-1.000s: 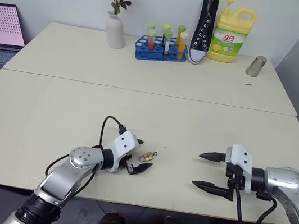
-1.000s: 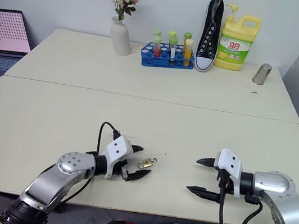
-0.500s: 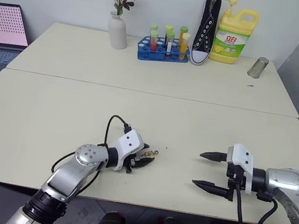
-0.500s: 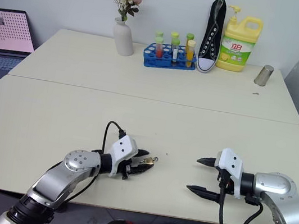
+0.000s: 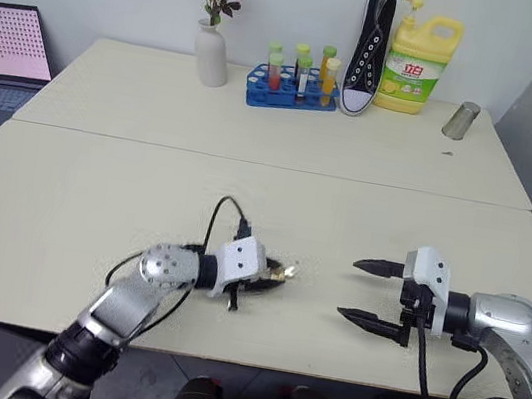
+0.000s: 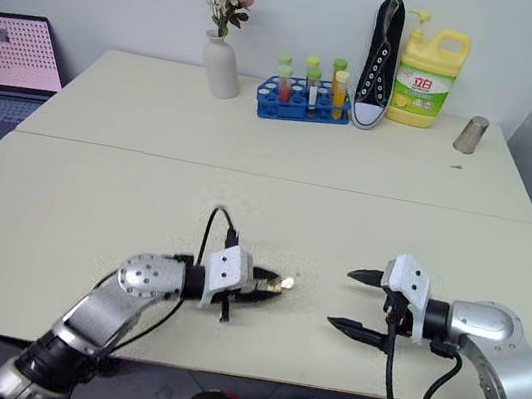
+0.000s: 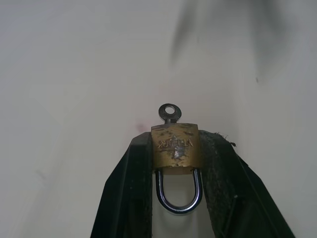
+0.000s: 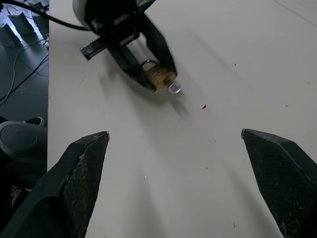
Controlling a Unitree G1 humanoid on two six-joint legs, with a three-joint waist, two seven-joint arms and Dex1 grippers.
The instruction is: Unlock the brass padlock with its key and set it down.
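Left claw (image 7: pixel 176 163) clamps the small golden-brass padlock (image 7: pixel 175 148), tiny metal key (image 7: pixel 169 112) sticking out its far end. Right claw (image 5: pixel 364 293) hangs wide open beside the padlock, apart from it, over the cream table (image 5: pixel 266 200).

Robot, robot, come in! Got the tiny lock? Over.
Left gripper shut on brass padlock, key sticking out. Right gripper open, waiting. Nothing between them.

lab/office; test-tube rack (image 5: pixel 291 88); laptop (image 5: pixel 4 52); plain tables (image 5: pixel 259 117)

Brass padlock (image 7: pixel 176 145) (key (image 7: pixel 170 112) in it) between left end effector (image 7: pixel 176 163) fingers.
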